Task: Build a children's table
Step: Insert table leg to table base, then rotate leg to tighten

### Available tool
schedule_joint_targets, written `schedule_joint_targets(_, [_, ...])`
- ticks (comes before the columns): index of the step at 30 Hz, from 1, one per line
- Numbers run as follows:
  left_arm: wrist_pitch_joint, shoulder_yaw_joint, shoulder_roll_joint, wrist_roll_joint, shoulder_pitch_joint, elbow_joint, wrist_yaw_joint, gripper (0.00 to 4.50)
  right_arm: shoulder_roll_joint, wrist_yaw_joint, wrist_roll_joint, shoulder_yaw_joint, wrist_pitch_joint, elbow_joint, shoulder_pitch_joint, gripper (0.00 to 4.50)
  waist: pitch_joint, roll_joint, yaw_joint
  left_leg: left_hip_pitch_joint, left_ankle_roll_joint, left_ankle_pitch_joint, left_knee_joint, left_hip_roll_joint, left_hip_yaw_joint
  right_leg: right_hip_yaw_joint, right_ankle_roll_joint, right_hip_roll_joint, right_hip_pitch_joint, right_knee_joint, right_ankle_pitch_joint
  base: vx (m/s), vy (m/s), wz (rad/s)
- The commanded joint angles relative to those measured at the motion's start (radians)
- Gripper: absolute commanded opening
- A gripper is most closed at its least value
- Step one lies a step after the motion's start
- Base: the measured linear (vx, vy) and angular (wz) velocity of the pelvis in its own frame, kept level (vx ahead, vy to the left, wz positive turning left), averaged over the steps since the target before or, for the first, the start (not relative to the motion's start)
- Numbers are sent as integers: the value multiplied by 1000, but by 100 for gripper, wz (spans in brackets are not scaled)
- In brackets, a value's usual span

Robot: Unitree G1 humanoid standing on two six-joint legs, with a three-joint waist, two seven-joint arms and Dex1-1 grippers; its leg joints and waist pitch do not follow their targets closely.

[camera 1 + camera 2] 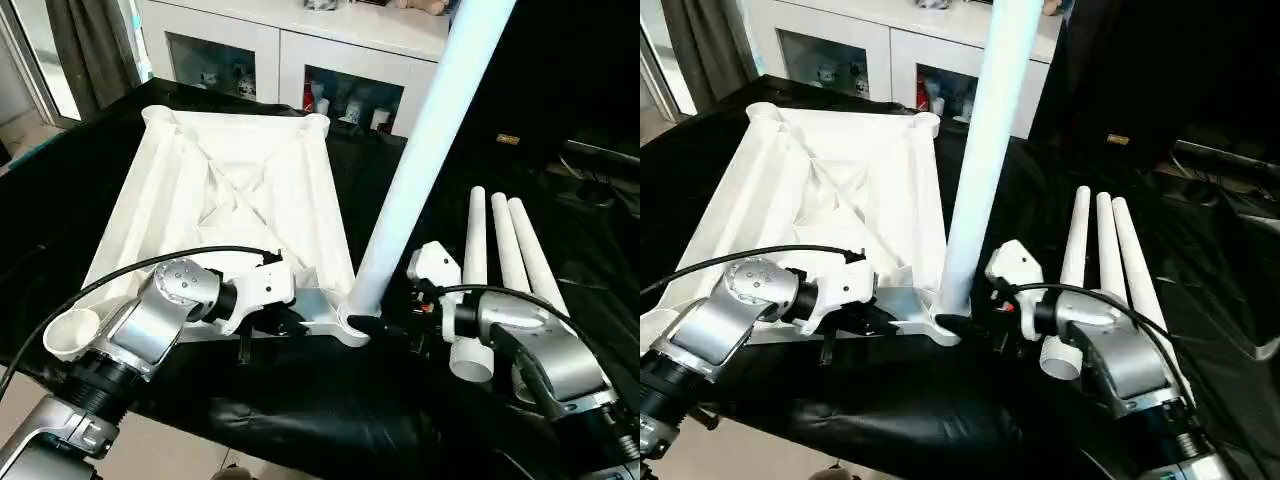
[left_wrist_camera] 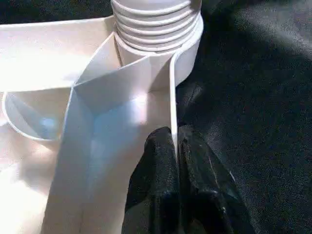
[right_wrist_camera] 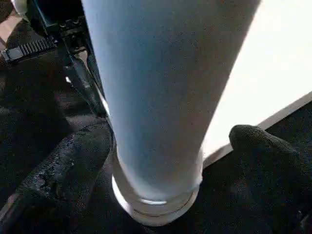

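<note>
From my head, the tabletop (image 1: 230, 190) lies underside-up on the black counter (image 1: 300, 420), one leg (image 1: 425, 150) standing in its near corner socket, three spare legs (image 1: 505, 250) beside.

My left jaws (image 2: 175, 146) pinch the tabletop's rim wall.

My right jaws (image 3: 161, 161) stand wide, flanking the leg's base.

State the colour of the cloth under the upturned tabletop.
Black. The cloth under the tabletop shows best in the left eye view.
</note>
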Motion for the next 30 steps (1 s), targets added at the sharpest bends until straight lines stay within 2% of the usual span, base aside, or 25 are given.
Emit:
schedule_joint_targets(1, [-2,-32,-5,-2,8,-23,-20,0,1,-1,-20,10,-4,19,-8,412,-57,7,-2,9,51,-81,-54,84,-39,85,-131,-125,55,-57,-70,0,0,0])
schedule_joint_targets(4, [-2,-33,-5,1,10,-22,-17,0,14,-7,-28,20,-6,33,-14,399,-57,7,-3,9,45,-93,-54,84,-39,85,-128,-126,54,-60,-97,0,0,0])
schedule_joint_targets(5, [2,-33,-5,1,10,-24,-16,0,18,-8,-29,22,-7,39,-16,375,-57,6,-3,9,44,-95,-54,84,-39,86,-127,-126,54,-60,-101,0,0,0])
schedule_joint_targets(8, [6,-32,-6,1,11,-27,-15,0,24,-9,-28,25,-5,47,-20,367,-57,5,-2,9,41,-92,-54,86,-40,85,-126,-125,54,-58,-106,0,0,0])
schedule_joint_targets(15, [13,-31,-3,0,20,-32,-12,0,35,-4,-29,30,-10,72,-24,288,-57,4,-2,9,37,-100,-51,84,-40,86,-118,-126,54,-59,-123,0,0,0])
schedule_joint_targets(18, [12,-31,-2,1,21,-31,-13,0,37,2,-30,30,-11,77,-24,281,-56,4,-3,8,35,-105,-51,84,-40,86,-117,-126,53,-60,-134,0,0,0])
schedule_joint_targets(19, [14,-31,-1,1,22,-32,-13,0,37,4,-30,31,-12,79,-22,274,-56,1,-3,8,33,-108,-51,83,-40,86,-113,-126,54,-61,-144,0,0,0])
schedule_joint_targets(28, [54,-33,-1,19,22,-15,12,0,60,-28,-35,25,-19,114,-20,270,-55,3,-3,10,25,-126,-51,84,-41,86,-108,-126,50,-63,-175,0,0,0])
schedule_joint_targets(30, [75,-22,-20,31,10,17,55,0,87,-87,-50,10,-29,161,-32,270,-52,2,-7,9,16,-148,-53,84,-42,85,-98,-127,50,-69,-231,0,0,0])
